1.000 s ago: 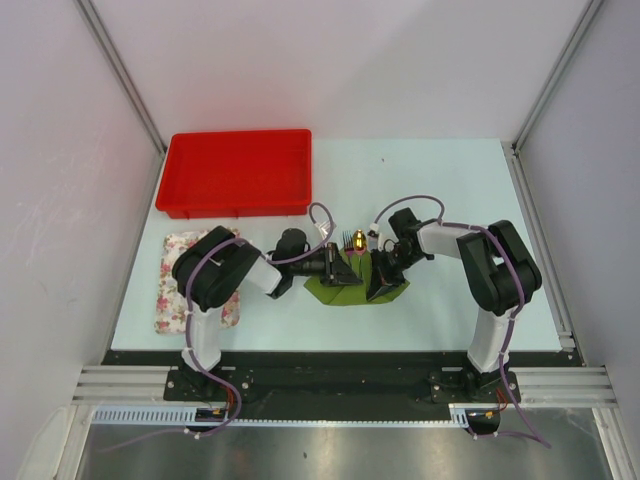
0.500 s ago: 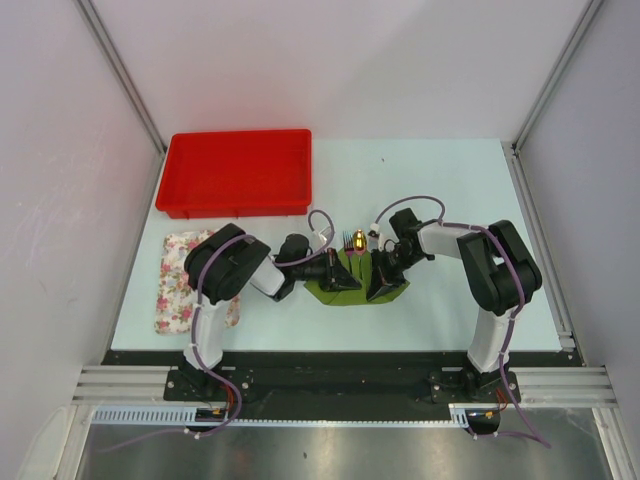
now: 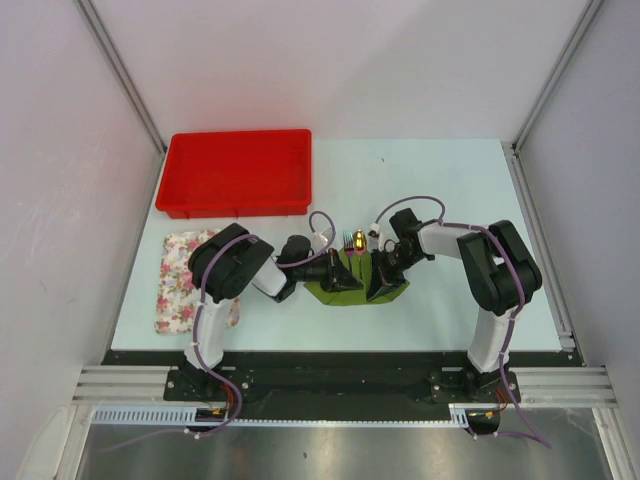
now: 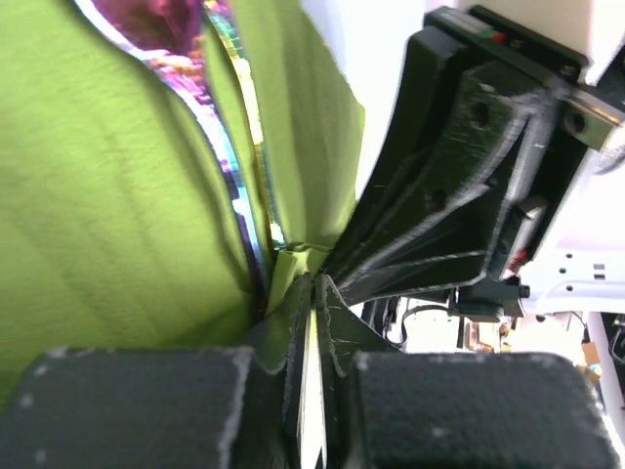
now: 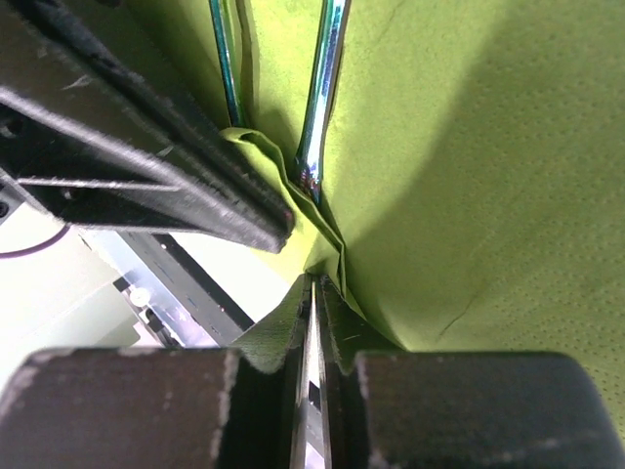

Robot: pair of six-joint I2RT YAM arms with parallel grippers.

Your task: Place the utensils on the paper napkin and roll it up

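Note:
The olive-green paper napkin point(image 3: 350, 293) lies mid-table with its two sides lying flat beside the utensils point(image 3: 357, 240). A golden end and shiny tines poke out past its far edge. My left gripper point(image 3: 344, 275) is shut on the napkin's near edge. My right gripper point(image 3: 376, 282) is shut on the same edge. In the left wrist view two shiny utensils lie on the napkin point(image 4: 117, 205), and my left gripper point(image 4: 314, 285) pinches a fold. In the right wrist view two shiny handles point(image 5: 322, 98) lie in the napkin point(image 5: 469, 147), which my right gripper point(image 5: 314, 283) pinches.
A red tray point(image 3: 236, 172) sits at the back left. A floral pink and white cloth point(image 3: 176, 285) lies at the left, partly under the left arm. The two grippers face each other a few centimetres apart across the napkin.
The left arm's elbow has swung a little to the right, toward the napkin, and its jaws have narrowed slightly. The right arm and the napkin stay put.

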